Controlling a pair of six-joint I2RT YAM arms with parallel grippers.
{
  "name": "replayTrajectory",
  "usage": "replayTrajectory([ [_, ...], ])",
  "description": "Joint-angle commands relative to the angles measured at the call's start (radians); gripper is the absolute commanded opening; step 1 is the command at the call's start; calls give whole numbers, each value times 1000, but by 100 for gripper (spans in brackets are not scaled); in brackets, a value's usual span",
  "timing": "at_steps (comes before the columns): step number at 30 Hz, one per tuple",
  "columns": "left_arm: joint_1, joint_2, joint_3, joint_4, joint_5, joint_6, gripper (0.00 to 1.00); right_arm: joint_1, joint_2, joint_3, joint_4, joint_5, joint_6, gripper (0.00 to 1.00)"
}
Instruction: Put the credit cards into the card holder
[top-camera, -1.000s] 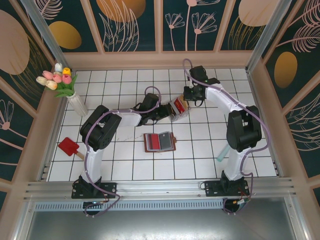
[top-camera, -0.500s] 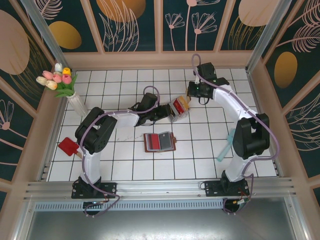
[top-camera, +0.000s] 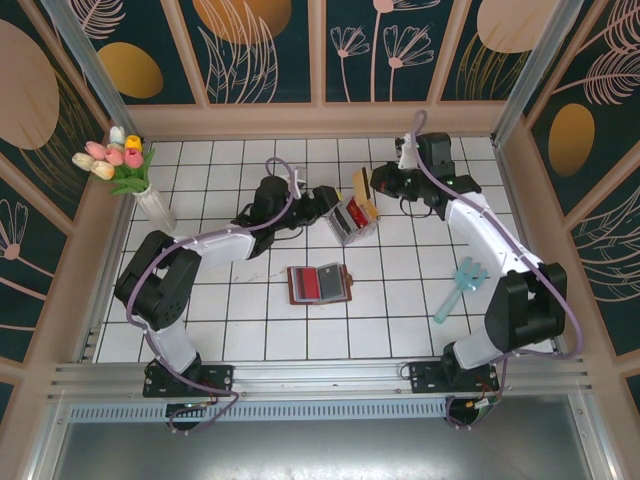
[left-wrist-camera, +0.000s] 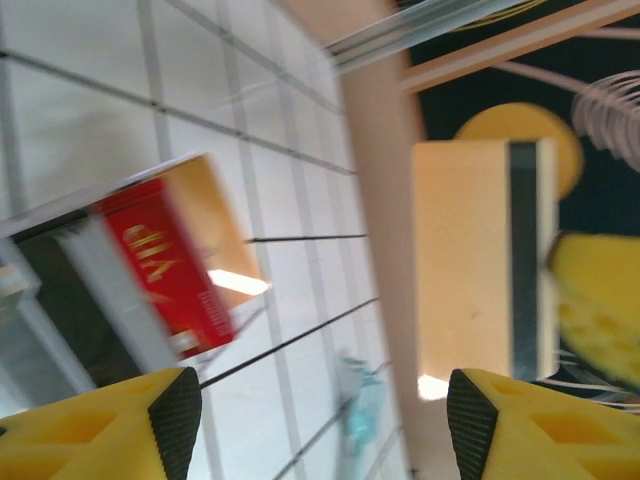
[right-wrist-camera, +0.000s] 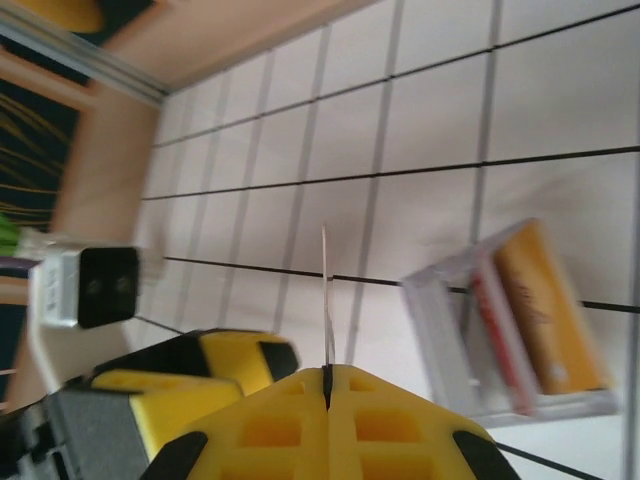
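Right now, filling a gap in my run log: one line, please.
left gripper: open, near tray | right gripper: shut on card | wallet: lying open

The card holder was laid on the table just in front of the tray, the vase being placed far left and the brush right.

The card holder is seen lying open near the middle of the white tiled table, with a pale grey tray of red and tan cards set just beyond it. The left gripper is positioned just beside the tray's left side. A tan-orange card is held on edge at the tip of the right gripper, just behind the tray.
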Motion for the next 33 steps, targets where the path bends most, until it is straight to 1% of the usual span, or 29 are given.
replayTrajectory([
  [1, 10, 14, -16, 285, 131, -153, 69, -2, -47, -46, 133, -133, 96, 0],
  [5, 10, 49, -15, 424, 168, -234, 68, -2, -65, -73, 176, -171, 134, 0],
  [12, 10, 80, -12, 486, 199, -271, 61, -2, -65, -102, 232, -212, 172, 0],
  [15, 10, 80, -17, 493, 200, -273, 50, -2, -57, -107, 242, -214, 177, 0],
  [17, 10, 78, -16, 493, 195, -273, 45, -2, -53, -105, 230, -200, 172, 0],
  [20, 10, 72, -16, 490, 183, -270, 32, -2, -52, -105, 219, -195, 163, 0],
  [23, 11, 61, -46, 472, 165, -258, 24, -2, -54, -105, 198, -188, 153, 0],
  [26, 10, 50, -55, 456, 148, -248, 17, -3, -60, -110, 190, -182, 148, 0],
  [28, 11, 38, -62, 444, 137, -241, 15, -4, -64, -115, 188, -183, 146, 0],
  [33, 10, 17, -82, 455, 129, -240, 3, -4, -69, -128, 187, -195, 143, 0],
])
